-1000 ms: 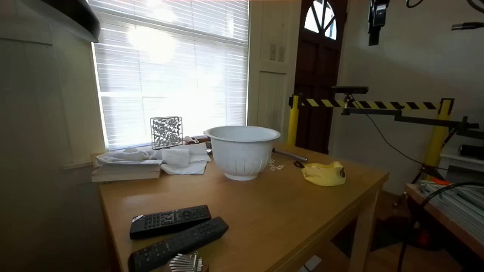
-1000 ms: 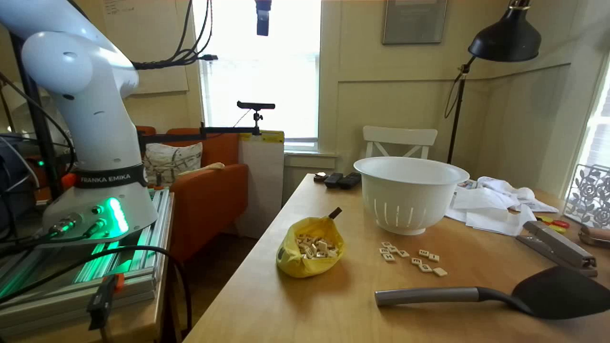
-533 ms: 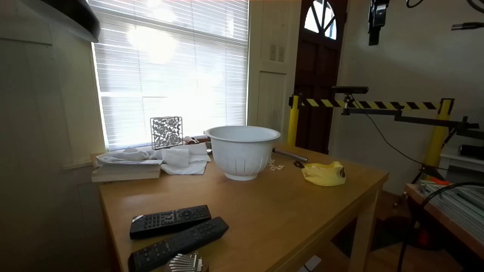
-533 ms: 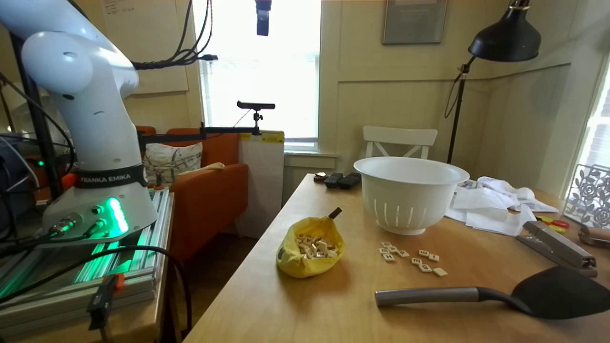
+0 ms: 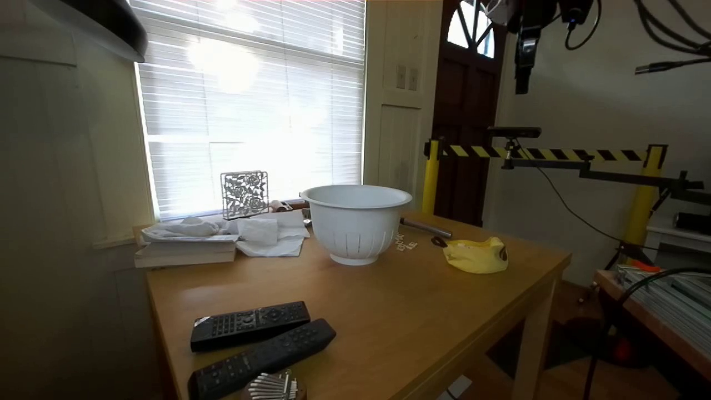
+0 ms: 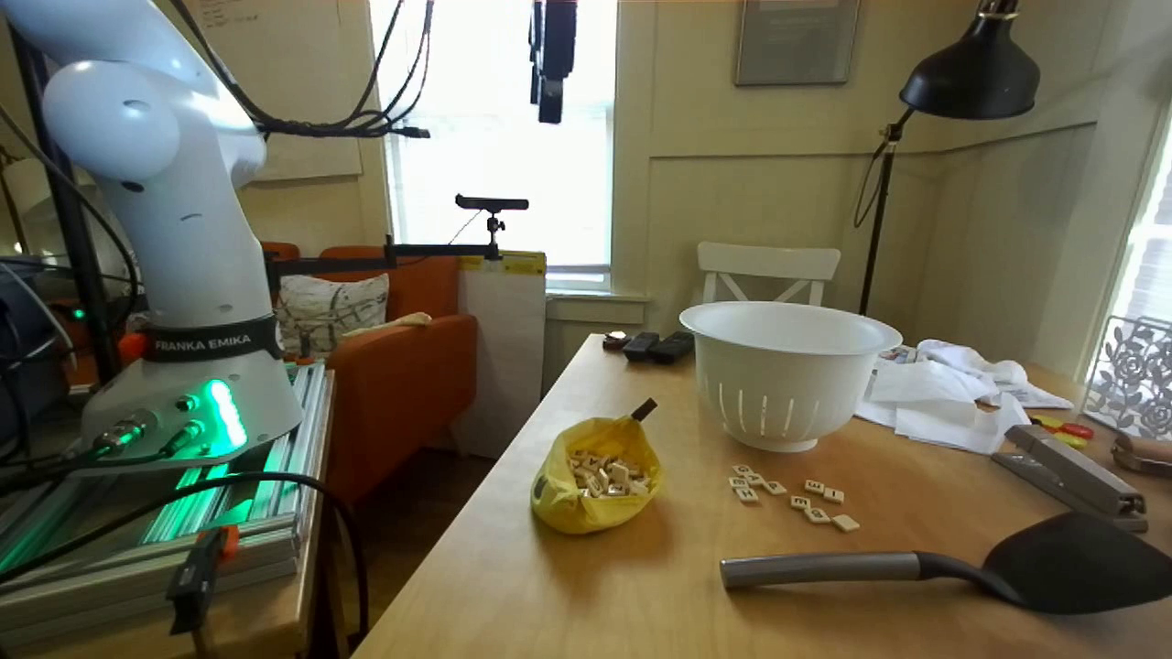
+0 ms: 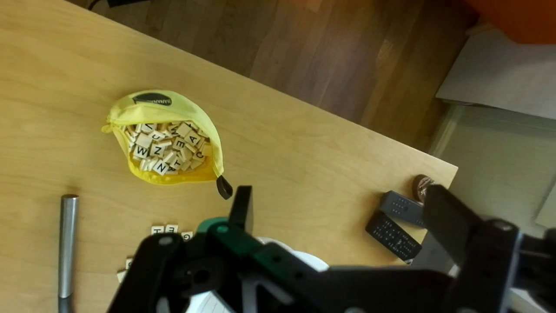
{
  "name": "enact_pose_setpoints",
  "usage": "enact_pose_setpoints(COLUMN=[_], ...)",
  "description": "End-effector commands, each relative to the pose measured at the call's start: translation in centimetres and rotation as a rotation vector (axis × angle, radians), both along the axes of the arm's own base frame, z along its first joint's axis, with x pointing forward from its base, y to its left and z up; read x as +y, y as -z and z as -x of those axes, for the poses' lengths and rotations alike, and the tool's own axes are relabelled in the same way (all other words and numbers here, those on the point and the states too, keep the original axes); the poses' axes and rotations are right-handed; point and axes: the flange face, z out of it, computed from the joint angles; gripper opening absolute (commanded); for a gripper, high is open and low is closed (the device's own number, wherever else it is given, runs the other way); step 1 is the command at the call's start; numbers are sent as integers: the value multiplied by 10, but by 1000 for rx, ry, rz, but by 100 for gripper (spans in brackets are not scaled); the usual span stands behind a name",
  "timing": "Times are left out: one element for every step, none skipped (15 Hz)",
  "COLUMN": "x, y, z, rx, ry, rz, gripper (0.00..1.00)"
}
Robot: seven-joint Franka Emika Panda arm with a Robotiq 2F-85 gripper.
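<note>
My gripper [image 7: 341, 204] is open in the wrist view, its fingers wide apart with nothing between them. High above the table, its dark tip [image 5: 523, 78] hangs in both exterior views. Below it, a yellow banana-style pouch [image 7: 186, 108] lies unzipped, filled with letter tiles [image 7: 167, 150]; its dark strap end appears close to one fingertip but lies far beneath. A white colander [image 6: 787, 384] stands upright near the pouch, mostly hidden behind the gripper in the wrist view. Several loose letter tiles [image 6: 816, 515] lie face up beside the colander.
A black spatula [image 6: 824, 567] with a grey handle lies near the tiles. Two black remotes [image 5: 253, 325] and a small object with metal tines [image 5: 273, 386] sit at a table end. Papers [image 6: 943, 412], a stapler [image 6: 1076, 476] and a metal rack [image 5: 244, 194] stand window-side. A lamp [image 6: 971, 78] overhangs.
Over the last half second my gripper has come lower in both exterior views, and the arm's cables have shifted with it. Everything on the table stays where it was.
</note>
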Motion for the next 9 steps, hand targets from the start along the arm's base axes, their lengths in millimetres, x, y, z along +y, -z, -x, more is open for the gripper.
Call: enact_pose_setpoints(x=[-45,-56,-65,-75,-86,-67,-75,-80,-83], y=[39,49,57,65,76,65,73,80,84], z=[-47,-58,-70,-81,-94,-63,-74,-83,-89], rx=[-17,-26,-40,-50,-58,-49,-48,-39,-32], ry=[-16,-21,-34,-46,-7,-13,-6,-5,-5], rz=[-79,-90,-102,-110,-102,-104,-103,-98,-94], gripper=[100,100,100,100,100,100,100,100,100])
